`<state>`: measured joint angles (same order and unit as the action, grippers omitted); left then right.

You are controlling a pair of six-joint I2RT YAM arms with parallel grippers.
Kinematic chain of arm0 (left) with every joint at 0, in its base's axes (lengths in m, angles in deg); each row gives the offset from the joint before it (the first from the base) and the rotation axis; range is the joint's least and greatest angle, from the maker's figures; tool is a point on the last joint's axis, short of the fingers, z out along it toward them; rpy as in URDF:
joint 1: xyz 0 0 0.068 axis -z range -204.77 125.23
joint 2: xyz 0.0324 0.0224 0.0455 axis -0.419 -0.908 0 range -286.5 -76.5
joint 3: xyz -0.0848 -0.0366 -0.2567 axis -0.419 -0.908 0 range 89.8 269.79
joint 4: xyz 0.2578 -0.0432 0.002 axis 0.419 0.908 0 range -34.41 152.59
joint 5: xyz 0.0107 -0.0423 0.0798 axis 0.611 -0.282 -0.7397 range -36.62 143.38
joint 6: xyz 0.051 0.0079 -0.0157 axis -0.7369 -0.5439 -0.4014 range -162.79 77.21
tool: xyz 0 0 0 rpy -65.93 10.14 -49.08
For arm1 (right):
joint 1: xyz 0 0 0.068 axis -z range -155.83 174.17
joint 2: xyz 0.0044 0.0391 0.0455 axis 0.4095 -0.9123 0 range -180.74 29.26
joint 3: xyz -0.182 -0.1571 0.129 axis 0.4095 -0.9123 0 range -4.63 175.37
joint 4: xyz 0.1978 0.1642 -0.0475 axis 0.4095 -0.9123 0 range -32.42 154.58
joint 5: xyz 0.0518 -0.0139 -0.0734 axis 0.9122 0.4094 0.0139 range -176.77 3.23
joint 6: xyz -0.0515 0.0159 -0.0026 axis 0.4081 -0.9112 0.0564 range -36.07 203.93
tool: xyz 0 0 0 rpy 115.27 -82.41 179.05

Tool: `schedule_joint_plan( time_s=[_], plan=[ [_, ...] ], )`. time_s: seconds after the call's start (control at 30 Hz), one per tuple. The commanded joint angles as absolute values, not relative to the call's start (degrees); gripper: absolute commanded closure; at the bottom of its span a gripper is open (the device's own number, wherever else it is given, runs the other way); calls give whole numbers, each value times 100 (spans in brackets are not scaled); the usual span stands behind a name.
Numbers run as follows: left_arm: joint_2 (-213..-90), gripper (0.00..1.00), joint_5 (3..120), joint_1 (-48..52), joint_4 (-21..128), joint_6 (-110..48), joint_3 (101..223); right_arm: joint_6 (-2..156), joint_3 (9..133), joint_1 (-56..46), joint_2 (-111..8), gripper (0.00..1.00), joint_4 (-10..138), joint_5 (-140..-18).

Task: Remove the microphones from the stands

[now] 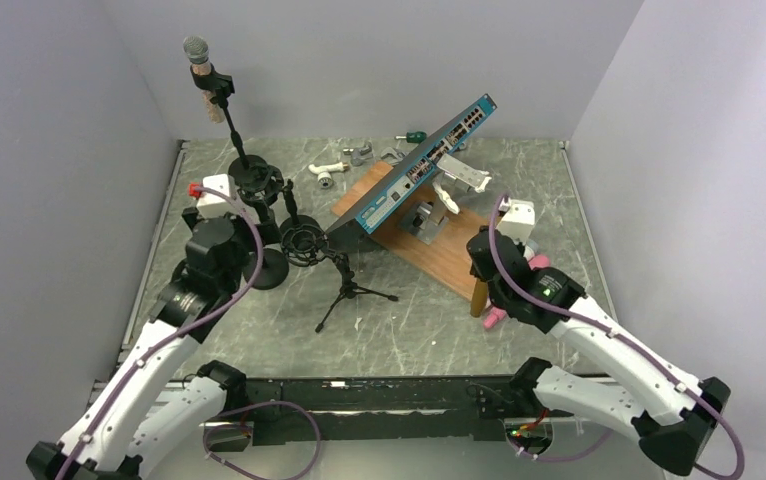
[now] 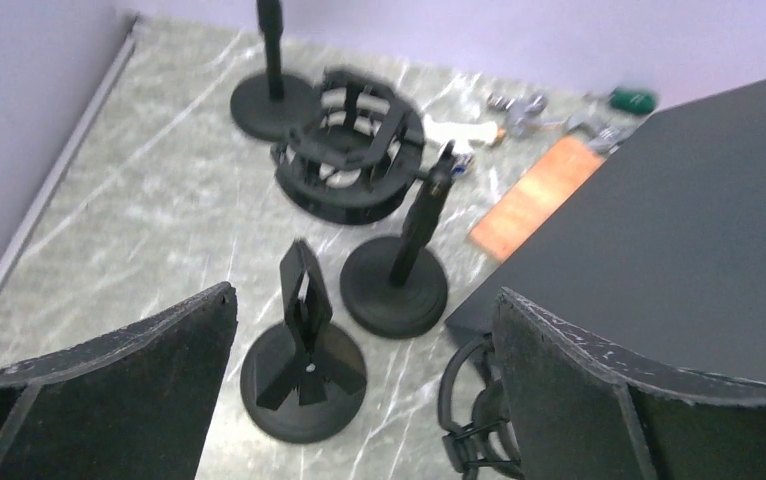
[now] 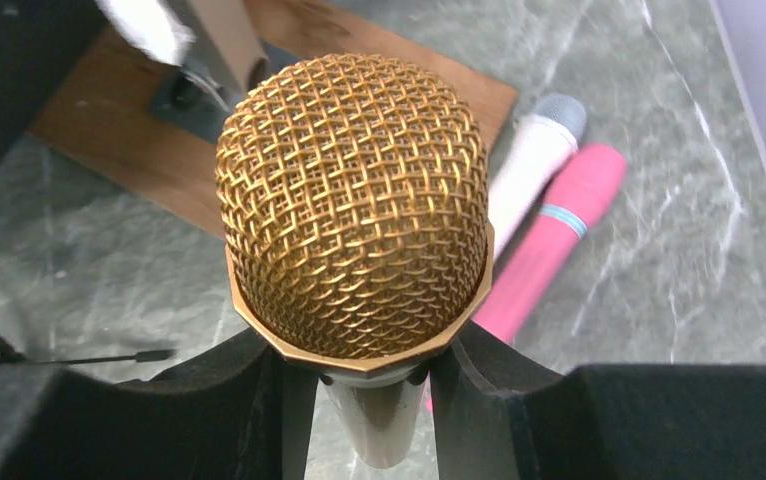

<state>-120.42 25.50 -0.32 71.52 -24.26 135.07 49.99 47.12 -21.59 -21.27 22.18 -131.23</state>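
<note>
Nearby, pink microphone [image 3: 559, 230] beside gold microphone [image 3: 354, 200]

- gold microphone [image 3: 351, 200]: body hidden between the fingers [image 3: 189, 410], lower end showing just above the 6 o'clock edge.
- pink microphone [image 3: 554, 240]: lower end behind the gold head.
- stand pole [image 2: 271, 45]: cut off at the 12 o'clock edge.
- small parts [image 1: 359, 155], at 12 o'clock on the desk [image 1: 439, 320]: too small to identify.

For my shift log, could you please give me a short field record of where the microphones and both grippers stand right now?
left gripper: open, empty, over black round-base stands
right gripper: shut on gold mesh-headed microphone
tall black stand: holds silver-headed microphone
marble table: pink microphone and white microphone lying side by side
</note>
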Motion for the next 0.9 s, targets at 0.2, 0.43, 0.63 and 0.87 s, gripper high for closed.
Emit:
schedule_joint_plan(
  time_s=[0.2, 0.43, 0.63, 0.87],
  plan=[
    [-11131, 1, 2951, 30, 5904, -3778, 13079, 4543, 4683, 781, -2931, 100, 1671, -11439],
    [-10898, 1, 2449, 448, 5950, -4150, 13066, 4648, 4399, 2176, -2984, 100, 1965, -10629],
    [-10802, 1, 2389, 526, 5981, -4125, 13058, 4399, 4164, 2883, -2772, 100, 2082, -10358],
    [-10773, 2, 2317, 515, 5963, -4142, 13031, 3565, 3702, 3173, -2844, 100, 1850, -10735]
  ],
)
